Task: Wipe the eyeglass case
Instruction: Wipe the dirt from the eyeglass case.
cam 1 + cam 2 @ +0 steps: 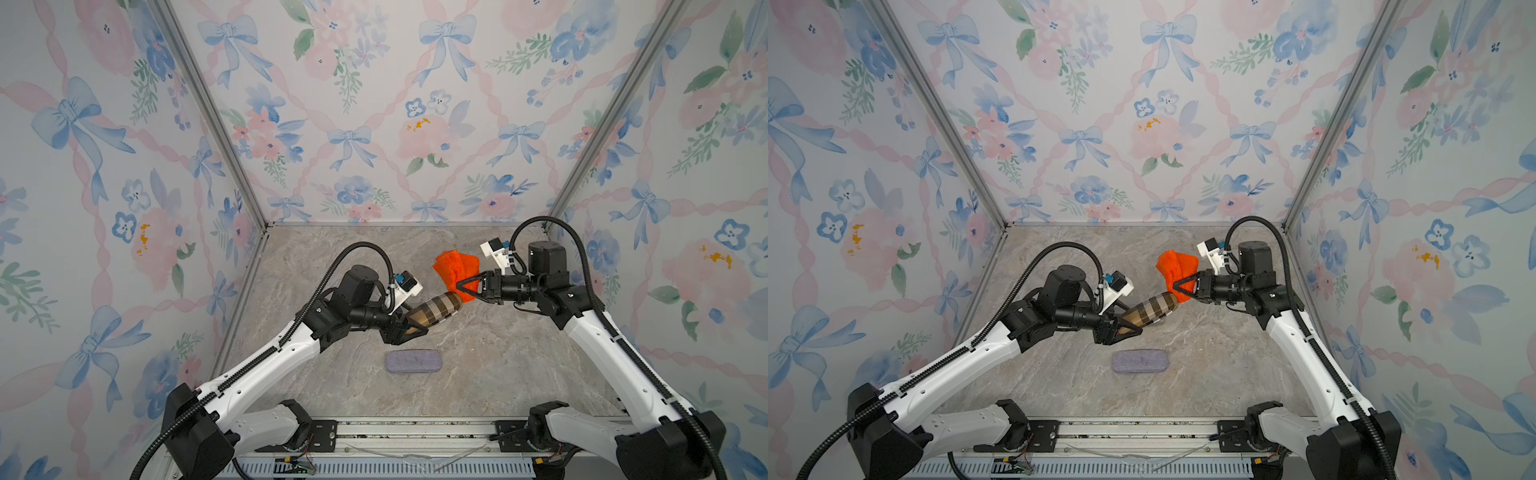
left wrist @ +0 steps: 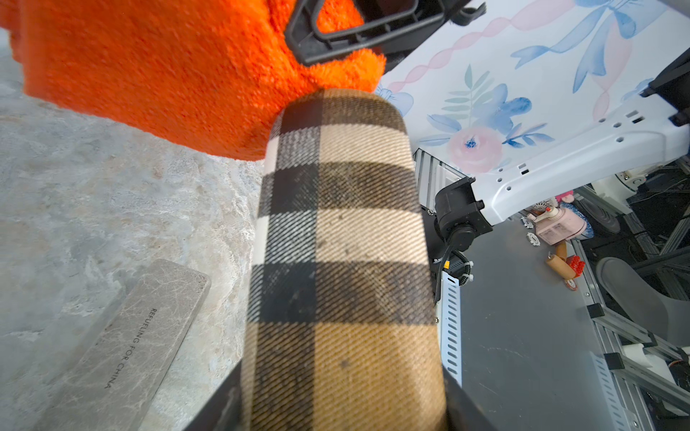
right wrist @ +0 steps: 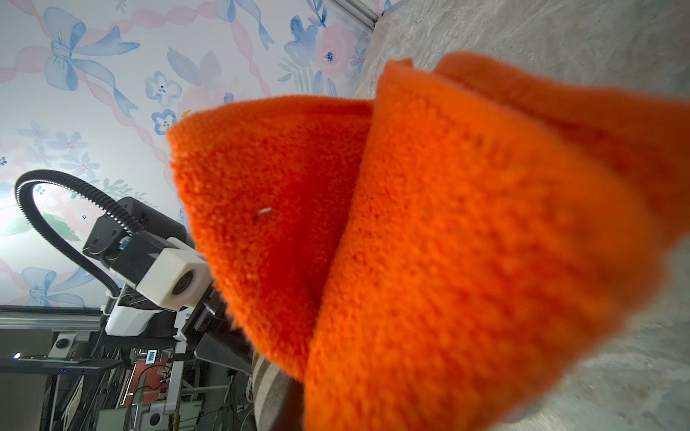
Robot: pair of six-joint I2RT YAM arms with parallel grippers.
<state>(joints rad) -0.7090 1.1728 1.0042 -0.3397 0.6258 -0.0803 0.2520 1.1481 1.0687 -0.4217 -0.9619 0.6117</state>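
The eyeglass case (image 1: 436, 311) (image 1: 1150, 311) is a tan and brown plaid cylinder, held off the table. My left gripper (image 1: 415, 328) (image 1: 1128, 329) is shut on its near end; in the left wrist view the case (image 2: 343, 242) runs out from between the fingers (image 2: 220, 406). An orange cloth (image 1: 455, 264) (image 1: 1177, 264) hangs bunched in my right gripper (image 1: 460, 286) (image 1: 1176, 287), which is shut on it. The cloth (image 2: 168, 74) touches the case's far end. In the right wrist view the cloth (image 3: 448, 242) hides the jaws, and a bit of the case (image 3: 269, 388) shows.
A flat grey-lilac case (image 1: 413, 362) (image 1: 1140, 361) lies on the marble tabletop (image 1: 498, 365) in front of the held case, nearer the front rail; the left wrist view shows it with printed lettering (image 2: 123, 343). Floral walls close in three sides.
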